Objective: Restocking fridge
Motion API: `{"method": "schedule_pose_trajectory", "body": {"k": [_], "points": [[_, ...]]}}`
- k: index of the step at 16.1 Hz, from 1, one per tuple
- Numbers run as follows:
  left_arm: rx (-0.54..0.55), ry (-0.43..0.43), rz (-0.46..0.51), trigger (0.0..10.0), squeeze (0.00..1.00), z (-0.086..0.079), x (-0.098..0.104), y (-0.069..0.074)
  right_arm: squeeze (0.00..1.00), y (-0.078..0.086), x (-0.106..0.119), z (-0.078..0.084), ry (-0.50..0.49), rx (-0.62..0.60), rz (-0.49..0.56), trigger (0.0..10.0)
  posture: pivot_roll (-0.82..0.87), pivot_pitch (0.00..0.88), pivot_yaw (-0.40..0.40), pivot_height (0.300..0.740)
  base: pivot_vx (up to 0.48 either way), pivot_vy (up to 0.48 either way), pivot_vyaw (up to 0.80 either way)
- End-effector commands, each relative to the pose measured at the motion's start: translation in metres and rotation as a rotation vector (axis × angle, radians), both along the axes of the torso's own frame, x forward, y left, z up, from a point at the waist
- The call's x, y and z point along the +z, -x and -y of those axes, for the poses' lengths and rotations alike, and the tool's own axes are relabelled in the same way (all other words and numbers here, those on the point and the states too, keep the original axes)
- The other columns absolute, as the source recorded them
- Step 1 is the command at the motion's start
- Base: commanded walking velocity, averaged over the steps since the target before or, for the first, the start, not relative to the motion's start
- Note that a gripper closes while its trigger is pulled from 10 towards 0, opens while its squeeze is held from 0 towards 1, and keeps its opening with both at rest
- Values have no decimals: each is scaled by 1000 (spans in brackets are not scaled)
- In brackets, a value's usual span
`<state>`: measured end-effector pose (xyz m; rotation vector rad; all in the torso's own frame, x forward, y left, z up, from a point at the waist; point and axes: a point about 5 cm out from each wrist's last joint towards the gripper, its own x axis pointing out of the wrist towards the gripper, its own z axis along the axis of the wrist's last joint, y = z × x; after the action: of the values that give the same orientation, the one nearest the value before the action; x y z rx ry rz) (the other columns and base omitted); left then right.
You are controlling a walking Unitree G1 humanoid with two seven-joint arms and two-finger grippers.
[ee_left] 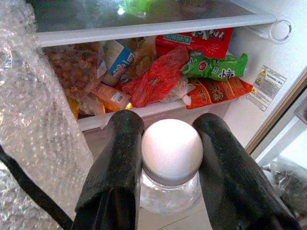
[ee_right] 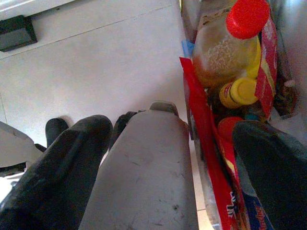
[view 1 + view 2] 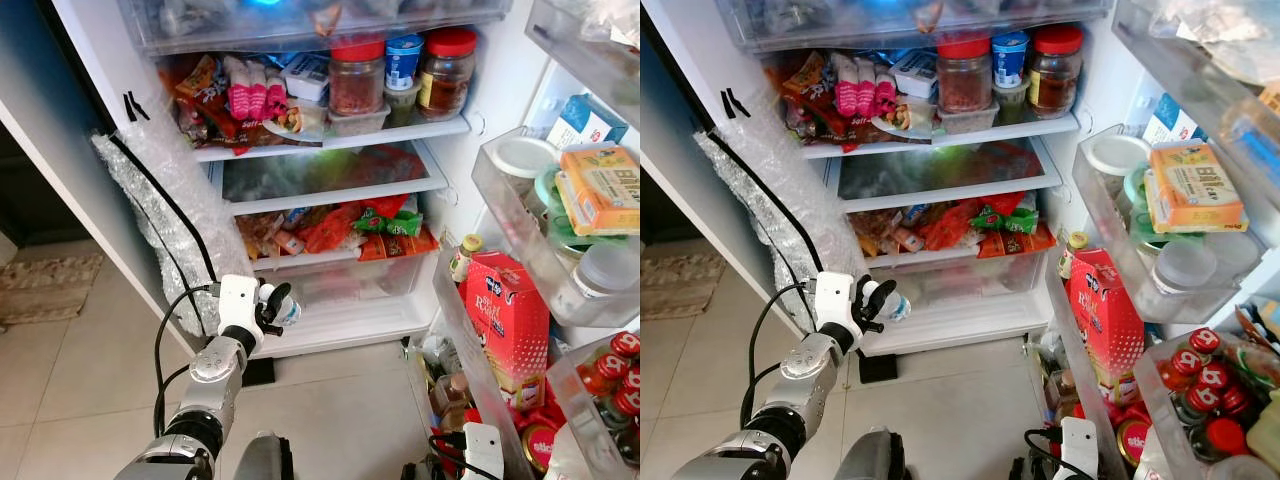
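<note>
While the fridge point(image 3: 300, 150) stands wide open, this is how things sit.

Head views, room to move: the left gripper point(image 3: 276, 306) hangs before the low clear drawer point(image 3: 350, 283), bare tiled floor point(image 3: 330, 410) beneath it. Bubble wrap point(image 3: 165, 215) and a black cable run down the fridge's left edge, just beside the arm. The door shelves point(image 3: 520, 230) on the right are packed with a red carton point(image 3: 505, 320), jars and red-capped bottles point(image 3: 615, 375).

Head views, shelves: the top shelf is crowded with jars point(image 3: 357, 78) and packets; the glass shelf point(image 3: 330, 172) beneath it looks mostly bare.

Left wrist view, bottle: the two black fingers point(image 1: 112, 172) close on a small clear bottle point(image 1: 171, 165) with a white ribbed cap, held tilted in front of the drawer stuffed with red and green packets point(image 1: 213, 69).

Right wrist view, right gripper: the right gripper point(image 2: 168, 167) hangs low with its fingers spread wide and nothing between them, a grey robot part under it, beside the lowest door shelf with a red-capped bottle point(image 2: 228, 48) and a yellow-capped one point(image 2: 240, 92).
</note>
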<state>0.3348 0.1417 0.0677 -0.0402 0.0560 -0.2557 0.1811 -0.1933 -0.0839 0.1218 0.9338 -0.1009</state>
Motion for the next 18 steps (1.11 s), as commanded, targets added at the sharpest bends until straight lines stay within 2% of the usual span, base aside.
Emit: {"method": "schedule_pose_trajectory", "body": {"k": [1, 18], "points": [[-2, -15, 8, 10000, 0, -4, 1, 0, 0, 6, -3, -1, -4, 7, -22, 10000, 49, 114, 44, 645, 251, 0, 0], [-25, -48, 39, 10000, 0, -3, 6, -1, 0, 7, -4, -3, -29, -3, -28, 10000, 51, 119, 47, 645, 294, 0, 25]]}}
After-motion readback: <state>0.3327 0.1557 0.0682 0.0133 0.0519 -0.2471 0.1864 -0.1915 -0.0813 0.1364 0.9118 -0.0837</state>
